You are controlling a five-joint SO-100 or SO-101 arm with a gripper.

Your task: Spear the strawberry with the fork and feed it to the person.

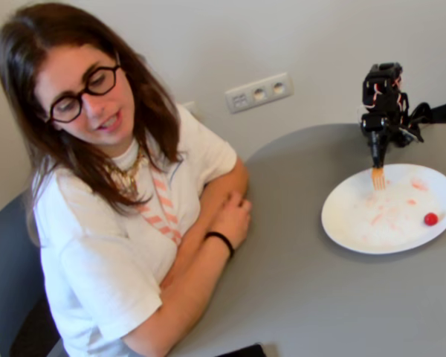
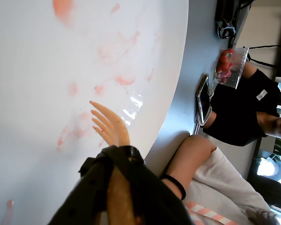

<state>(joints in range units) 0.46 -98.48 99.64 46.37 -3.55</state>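
Observation:
The strawberry, a tiny bright red piece, lies near the right rim of the white plate. The orange-yellow fork points down over the plate's upper left part, well left of the strawberry, with nothing on its tines. My black gripper is shut on the fork's handle. In the wrist view the fork hovers over the juice-smeared plate, held by the gripper; the strawberry is out of that view. The person sits at the left, arms folded on the table, looking down.
The grey table has a wall socket behind it. The wrist view shows the person's wristband arm, a phone, a clear tub of strawberries and another person in black.

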